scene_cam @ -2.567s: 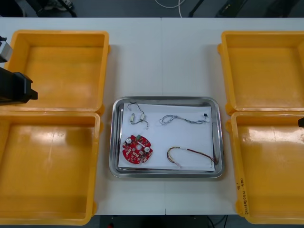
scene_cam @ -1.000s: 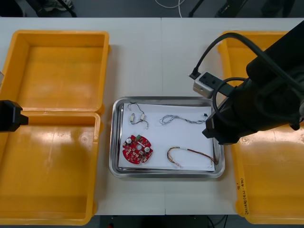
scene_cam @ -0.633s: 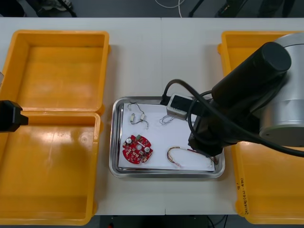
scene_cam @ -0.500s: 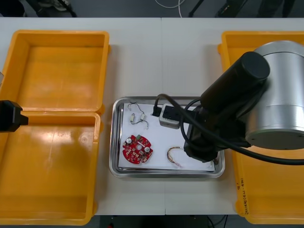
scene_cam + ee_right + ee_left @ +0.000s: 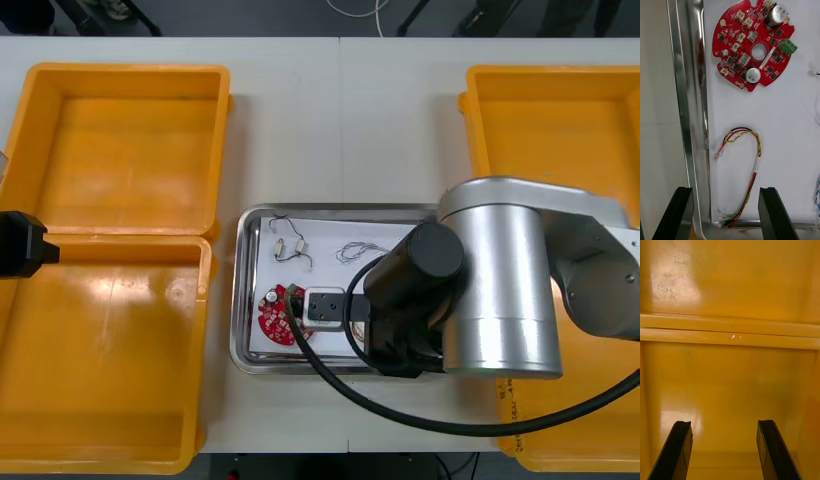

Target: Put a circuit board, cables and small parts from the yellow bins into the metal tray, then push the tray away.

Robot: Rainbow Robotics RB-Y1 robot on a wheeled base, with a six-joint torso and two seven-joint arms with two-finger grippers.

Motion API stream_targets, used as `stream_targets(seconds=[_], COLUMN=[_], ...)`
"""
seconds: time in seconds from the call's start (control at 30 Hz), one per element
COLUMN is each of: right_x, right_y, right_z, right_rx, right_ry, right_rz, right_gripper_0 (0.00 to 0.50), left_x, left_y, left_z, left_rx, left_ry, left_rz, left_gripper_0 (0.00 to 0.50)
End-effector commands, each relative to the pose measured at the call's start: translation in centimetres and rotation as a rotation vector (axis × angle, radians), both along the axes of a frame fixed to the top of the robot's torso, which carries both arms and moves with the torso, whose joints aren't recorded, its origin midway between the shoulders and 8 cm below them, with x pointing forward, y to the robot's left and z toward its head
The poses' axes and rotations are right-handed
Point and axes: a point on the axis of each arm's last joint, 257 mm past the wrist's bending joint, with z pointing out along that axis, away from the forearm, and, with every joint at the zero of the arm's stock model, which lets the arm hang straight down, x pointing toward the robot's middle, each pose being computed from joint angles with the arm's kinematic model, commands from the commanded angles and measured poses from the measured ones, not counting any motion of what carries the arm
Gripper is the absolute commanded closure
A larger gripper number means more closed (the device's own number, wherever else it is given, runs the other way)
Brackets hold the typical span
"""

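Right now the right arm [image 5: 490, 280] is hanging low over the metal tray [image 5: 245, 300], covering its near right part in the front view. Right jaws are standing open, gripping nothing. One finger [image 5: 677, 213] is sitting over the bare surface [image 5: 655, 112] just outside the tray rim [image 5: 681, 93]; the other finger [image 5: 773, 213] is over the tray's white inside, so the rim is running up between them.

The red and yellow cable [image 5: 756, 161] is lying inside the tray between the fingers, just beside the rim, looping toward the round red circuit board [image 5: 737, 48] beyond it. Neither finger is touching either of them.

From above, the board [image 5: 272, 315] is peeking out beside the wrist. The twisted blue and white cable and small metal parts [image 5: 299, 244] are lying in the tray's far half.

The left arm [image 5: 22, 245] is idling at the left edge. Left jaws are open, hovering over the wall [image 5: 730, 332] between the two left yellow bins [image 5: 120, 70].
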Motion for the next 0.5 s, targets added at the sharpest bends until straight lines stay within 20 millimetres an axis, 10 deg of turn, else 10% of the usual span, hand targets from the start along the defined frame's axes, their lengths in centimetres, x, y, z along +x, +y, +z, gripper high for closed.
stream_targets(seconds=[0.03, 0.5], right_x=[-0.4, -0.5], right_y=[0.8, 3.2], right_z=[-0.7, -3.7], right_rx=[-0.036, -0.045], right_ry=[-0.034, -0.011], right_rz=[0.069, 0.055], right_gripper_0=[0.0, 0.0], left_x=[-0.6, -0.6], left_y=[1.6, 1.6], left_z=[1.1, 1.1], left_rx=[0.094, 0.094], left_ry=[-0.016, -0.016], left_rz=[-0.062, -0.062], left_gripper_0=[0.0, 0.0])
